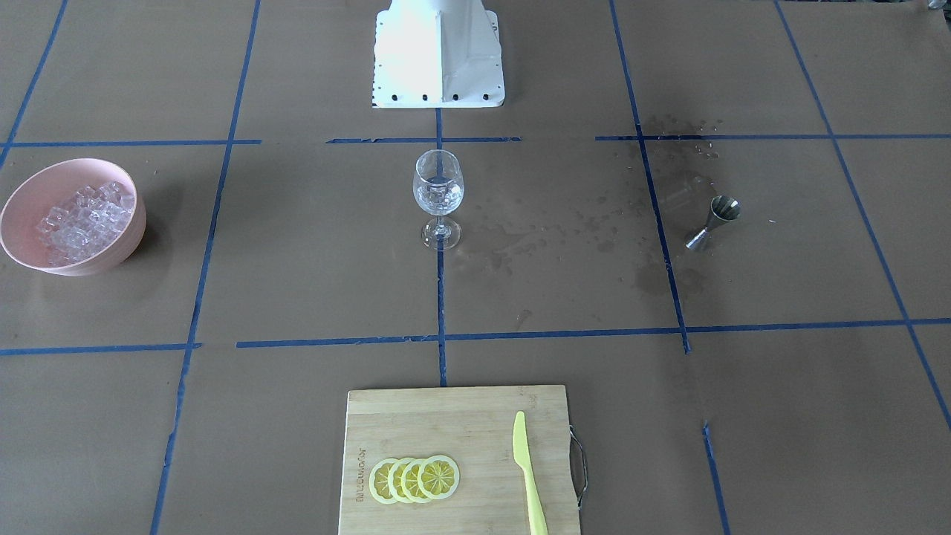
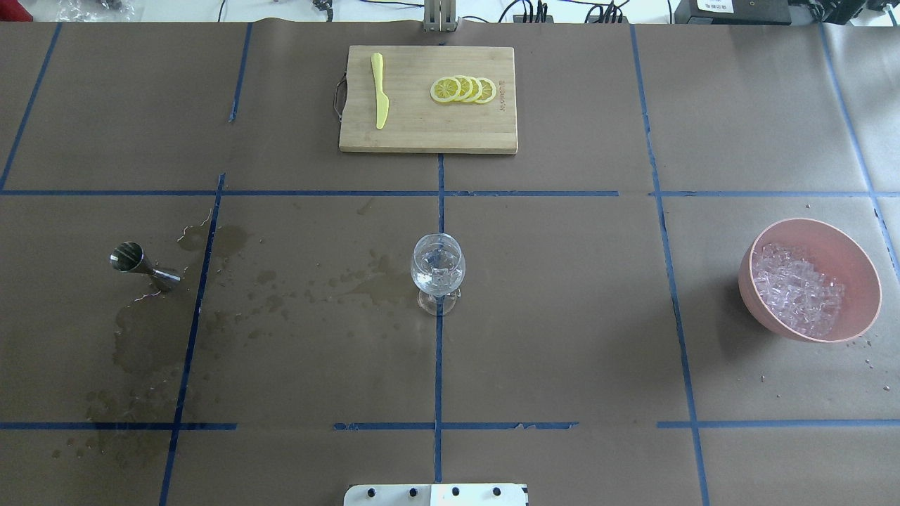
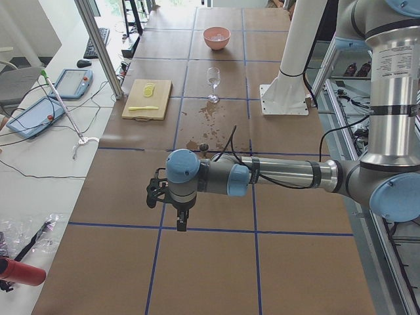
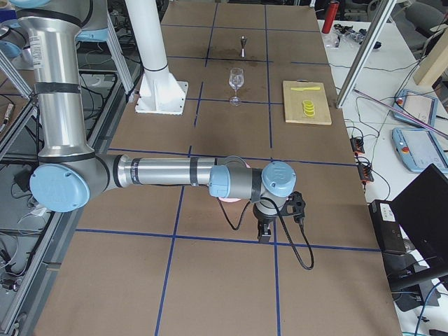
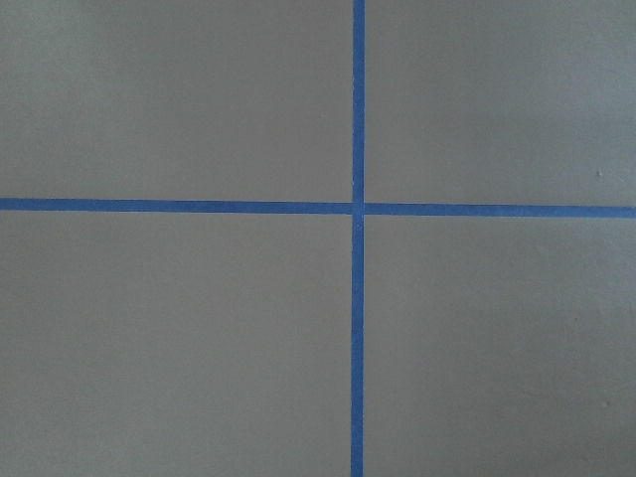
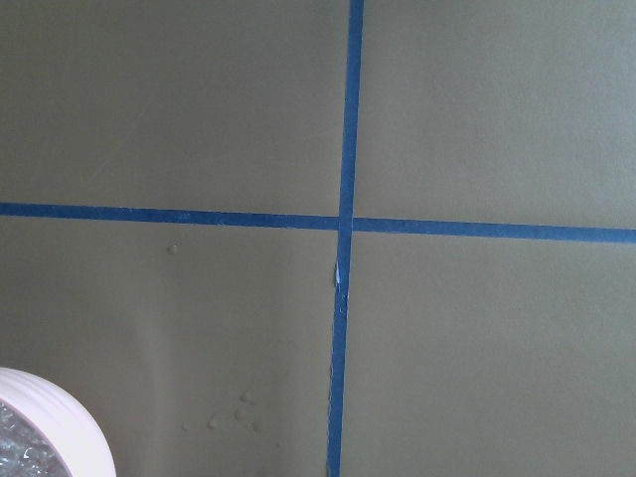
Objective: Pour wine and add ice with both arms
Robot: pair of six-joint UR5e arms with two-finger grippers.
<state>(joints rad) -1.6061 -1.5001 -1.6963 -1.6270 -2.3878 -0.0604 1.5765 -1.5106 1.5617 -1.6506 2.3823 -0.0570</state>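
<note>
The glass (image 2: 437,263) stands upright in the middle of the tabletop (image 2: 562,316), on the centre tape line in front of the pedestal (image 1: 438,52), where either arm could reach it. Clear cubes fill its cup. Any wine among them is too colourless to make out, so I judge both the pour and the icing done or nearly so. The rest of the ice (image 2: 798,288) lies in the pink bowl (image 2: 868,281) toward the right end, on the right arm's side. The jigger (image 2: 144,267) stands toward the left end on the left arm's side, amid wet stains (image 2: 148,337) that trail toward the glass. At the far edge a board (image 2: 422,126) carries lemon slices (image 2: 464,89) and a knife (image 2: 380,91), untouched. The overhead and front views show every item but neither arm. Only the end views show the left arm (image 3: 282,174) and right arm (image 4: 168,171), each stretched low over its own end of the tabletop with its hand pointing down. The left hand (image 3: 180,220) and right hand (image 4: 264,229) seem to carry nothing, but I cannot tell how far their fingers are parted. The left wrist view shows only bare paper and crossed tape. The right wrist view adds the bowl's rim in its corner and droplets beside it, placing that hand just beyond the bowl.
</note>
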